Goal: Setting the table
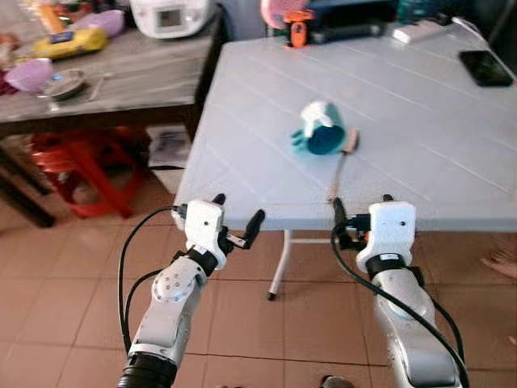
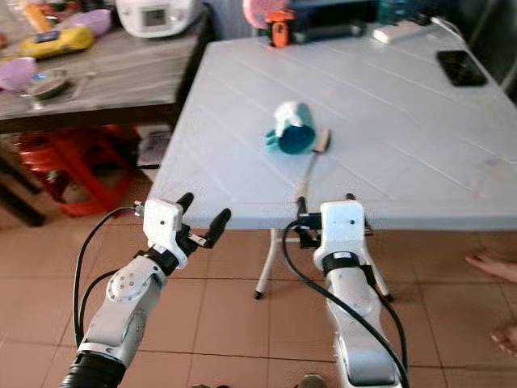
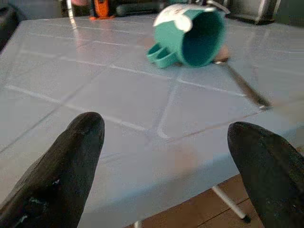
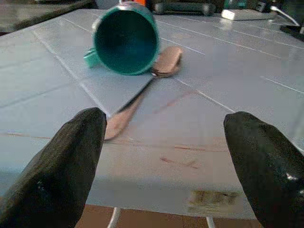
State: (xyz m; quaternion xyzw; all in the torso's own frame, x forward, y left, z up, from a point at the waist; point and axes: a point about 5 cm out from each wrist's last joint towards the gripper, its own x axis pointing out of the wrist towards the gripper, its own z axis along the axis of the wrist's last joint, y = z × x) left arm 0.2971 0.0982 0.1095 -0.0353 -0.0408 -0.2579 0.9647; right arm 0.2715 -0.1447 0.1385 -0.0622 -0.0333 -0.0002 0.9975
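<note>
Hovering: left gripper (image 1: pixel 239 217) and right gripper (image 1: pixel 360 207), fingers spread, at the table (image 1: pixel 420 137) edge.
Hidden: spoon (image 4: pixel 142 90) bowl partly behind tipped cup (image 1: pixel 321 129).

Two silver-grey robot arms, each ending in a white, box-shaped wrist housing. Left end effector (image 1: pixel 238 217): two long black fingers (image 3: pixel 57 175) with rounded, matte tips, mounted on the white housing; below it a black collar and a round silver joint cap bearing a ring of small dark screw holes. A black cable loops from the housing down along the forearm to a ribbed black cuff. Right end effector (image 1: pixel 361 206): the same black fingers (image 4: pixel 259 164), a white housing with a small orange detail beside it, a black wrist band, and black cables trailing over a smooth silver forearm.
</note>
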